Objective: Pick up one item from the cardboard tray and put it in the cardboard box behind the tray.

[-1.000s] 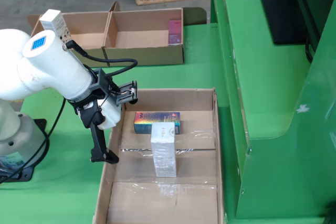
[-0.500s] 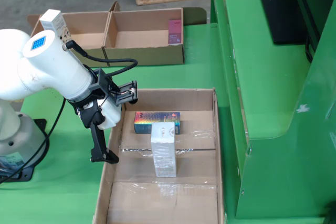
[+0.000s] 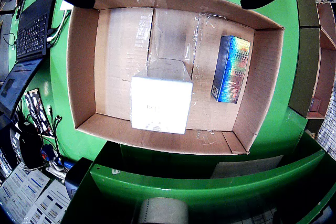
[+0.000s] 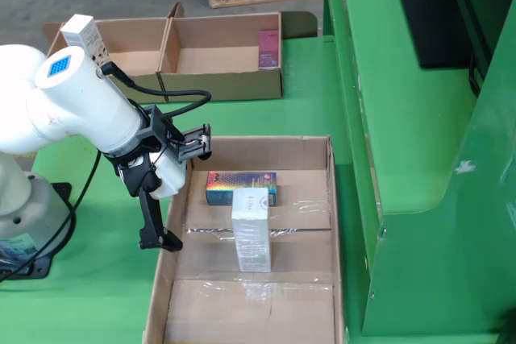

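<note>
Green counter (image 4: 306,110); I see nothing picked yet. Black two-finger gripper (image 4: 181,191) spread wide, empty, above brown cardboard tray (image 4: 332,223). White carton (image 4: 251,229) and iridescent box (image 4: 240,186) inside; divided cardboard box (image 4: 222,86) behind awaits.

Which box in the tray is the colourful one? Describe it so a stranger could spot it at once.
Start at the big open cardboard tray on the green table. Two boxes sit inside; the colourful box lies flat nearer the far wall, just behind the tall white box. Its shiny rainbow print and dark faces set it apart from that plain white neighbour.
</note>
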